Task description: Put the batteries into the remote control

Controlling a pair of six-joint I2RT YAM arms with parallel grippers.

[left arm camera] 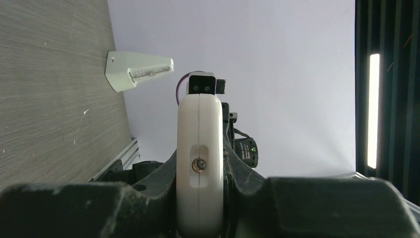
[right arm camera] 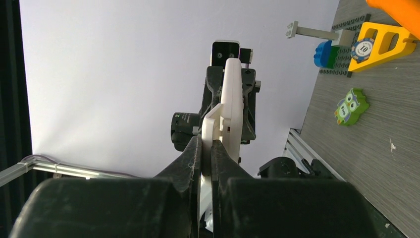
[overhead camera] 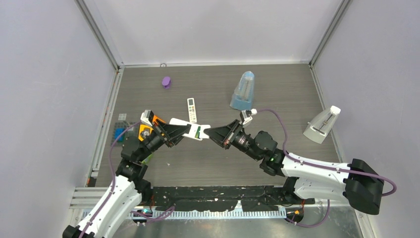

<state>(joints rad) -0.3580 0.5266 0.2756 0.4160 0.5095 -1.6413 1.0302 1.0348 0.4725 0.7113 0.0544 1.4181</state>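
Remote control [overhead camera: 192, 130] hangs above the worktop [overhead camera: 223, 163], clenched in the left hand [overhead camera: 179, 131]. Right hand [overhead camera: 213, 133] pinches its thin back cover [right arm camera: 209, 126]. A green strip [overhead camera: 197, 131] in the bay may be a battery, so loading looks unfinished.

place: robot lab test cell | signs: white panel walls [overhead camera: 208, 29] — aluminium frame posts [overhead camera: 99, 33], grey tabletop [overhead camera: 208, 82]
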